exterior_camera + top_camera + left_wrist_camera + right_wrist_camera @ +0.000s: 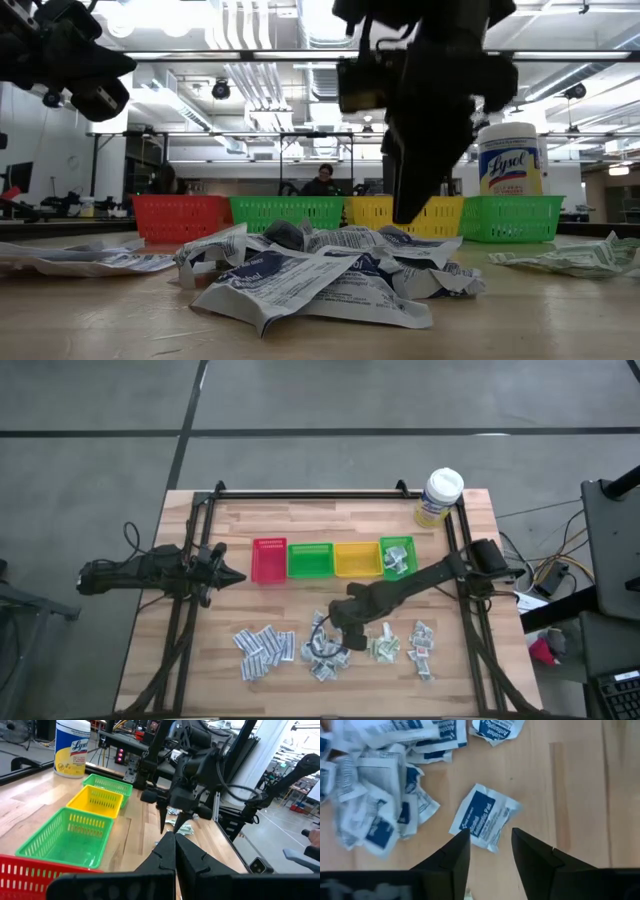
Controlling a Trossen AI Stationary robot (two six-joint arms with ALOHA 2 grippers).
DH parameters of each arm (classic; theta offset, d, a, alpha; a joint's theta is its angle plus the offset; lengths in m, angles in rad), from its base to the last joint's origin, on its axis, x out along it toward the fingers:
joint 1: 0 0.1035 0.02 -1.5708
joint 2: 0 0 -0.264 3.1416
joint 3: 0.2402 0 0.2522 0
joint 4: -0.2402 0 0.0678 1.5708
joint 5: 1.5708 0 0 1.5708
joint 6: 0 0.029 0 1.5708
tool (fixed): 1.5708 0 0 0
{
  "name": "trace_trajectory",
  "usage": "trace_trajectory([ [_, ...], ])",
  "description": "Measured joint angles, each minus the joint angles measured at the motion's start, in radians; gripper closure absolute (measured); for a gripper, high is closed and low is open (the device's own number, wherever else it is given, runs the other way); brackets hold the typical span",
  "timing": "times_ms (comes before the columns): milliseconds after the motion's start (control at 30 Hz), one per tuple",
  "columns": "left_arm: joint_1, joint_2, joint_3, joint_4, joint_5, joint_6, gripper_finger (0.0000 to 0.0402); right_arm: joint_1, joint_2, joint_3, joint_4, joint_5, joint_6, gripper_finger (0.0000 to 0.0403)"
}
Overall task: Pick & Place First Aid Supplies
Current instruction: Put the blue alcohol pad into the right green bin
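Note:
The first aid supplies lie in heaps near the table's front edge: white-blue sachets (262, 650), a mixed grey and white-blue heap (325, 658), pale green ones (383, 649) and white-red ones (422, 645). My right gripper (335, 632) points steeply down over the mixed heap, open. In the right wrist view a single white-blue sachet (482, 817) lies flat on the wood just ahead of my right gripper (491, 847), beside the heap (375, 785). My left gripper (232, 575) waits shut at the table's left, above the table.
A row of bins stands across the middle of the table: red (269, 560), green (310, 560), yellow (357, 559) and a second green one (397, 557) with a few sachets in it. A wipes tub (440, 497) stands at the far right corner. A person (322, 180) sits in the room behind.

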Motion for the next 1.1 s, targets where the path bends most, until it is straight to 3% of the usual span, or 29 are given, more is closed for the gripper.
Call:
trace_trajectory([
  [533,0.0,0.002,0.0,-0.002,0.0,0.0,0.0401,-0.019,0.162,0.134,-0.085,0.008,-0.043,0.0285],
  [1100,0.0,0.002,0.0,-0.002,0.0,0.0,0.0401,-0.02,0.167,0.166,-0.148,0.01,-0.073,0.0352],
])
